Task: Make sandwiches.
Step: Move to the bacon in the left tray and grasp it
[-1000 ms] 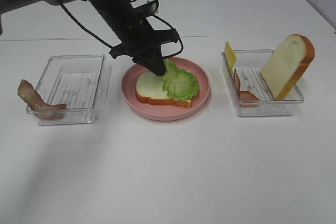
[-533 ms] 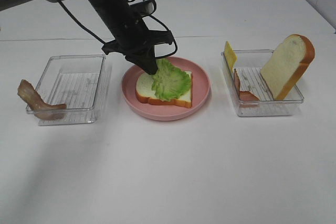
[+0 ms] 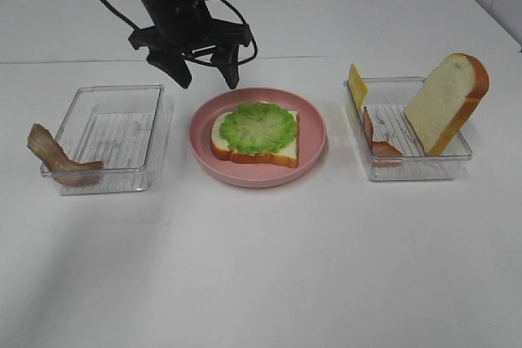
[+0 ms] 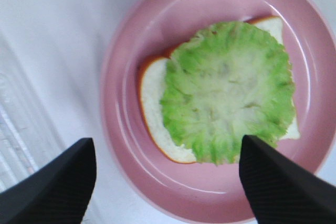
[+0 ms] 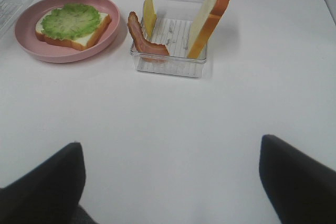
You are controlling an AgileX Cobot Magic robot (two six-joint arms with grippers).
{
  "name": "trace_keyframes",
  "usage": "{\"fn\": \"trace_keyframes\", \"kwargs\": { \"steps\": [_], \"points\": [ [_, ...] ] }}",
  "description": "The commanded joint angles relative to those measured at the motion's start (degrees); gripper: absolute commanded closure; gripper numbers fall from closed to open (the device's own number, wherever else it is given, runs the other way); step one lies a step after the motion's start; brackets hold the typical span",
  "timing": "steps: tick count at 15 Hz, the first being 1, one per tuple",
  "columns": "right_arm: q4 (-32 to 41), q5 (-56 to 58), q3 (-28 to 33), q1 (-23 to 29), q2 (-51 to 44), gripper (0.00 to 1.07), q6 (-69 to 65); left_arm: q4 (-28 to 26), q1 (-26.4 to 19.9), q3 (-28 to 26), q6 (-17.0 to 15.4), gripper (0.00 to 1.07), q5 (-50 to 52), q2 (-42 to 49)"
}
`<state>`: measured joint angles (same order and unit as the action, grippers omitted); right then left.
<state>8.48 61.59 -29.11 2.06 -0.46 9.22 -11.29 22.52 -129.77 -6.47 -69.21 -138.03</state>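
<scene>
Left tool (image 3: 205,77) spread, empty, 11 o'clock of plate (image 3: 314,140); loose lettuce (image 3: 258,128) may slide off bread (image 3: 221,134) under next layer.

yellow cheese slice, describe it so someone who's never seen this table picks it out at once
On the white table, look to the clear plastic tray right of the pink round plate. The thin yellow cheese slice stands on edge at that tray's far corner nearest the plate. Unlike the thick white bread slice and reddish-brown meat strip beside it, it is plain flat yellow.
</scene>
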Motion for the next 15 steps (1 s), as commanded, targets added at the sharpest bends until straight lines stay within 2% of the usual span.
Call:
{"fn": "trace_keyframes", "kwargs": {
  "steps": [1,4,6,10,11,12,14,15],
  "points": [
    [-0.2,-0.5,0.1,-0.1,-0.5,0.22,0.2,5.7,-0.1,-0.9,-2.8,0.35,-4.6,3.2],
    [-0.2,-0.5,0.1,-0.1,-0.5,0.22,0.2,7.2,-0.7,-0.3,-3.0,0.35,-4.6,8.1],
    [-0.2,-0.5,0.1,-0.1,-0.5,0.22,0.2,7.2,-2.8,3.4,-3.1,0.35,-4.6,12.2],
    [-0.2,-0.5,0.1,-0.1,-0.5,0.22,0.2,6.2,-7.4,16.4,-4.5,0.35,-4.6,22.5],
    [-0.2,-0.5,0.1,-0.1,-0.5,0.22,0.2,6.2,-8.0,18.3,-4.6,0.35,-4.6,23.9],
    [-0.2,-0.5,0.1,-0.1,-0.5,0.22,0.2,6.5,-10.1,25.3,-5.3,0.35,-4.6,29.8],
    [-0.2,-0.5,0.1,-0.1,-0.5,0.22,0.2,7.5,-11.9,32.8,-5.5,0.35,-4.6,35.2],
    [-0.2,-0.5,0.1,-0.1,-0.5,0.22,0.2,7.8,-12.4,34.1,-5.6,0.35,-4.6,36.5]
  ]
}}
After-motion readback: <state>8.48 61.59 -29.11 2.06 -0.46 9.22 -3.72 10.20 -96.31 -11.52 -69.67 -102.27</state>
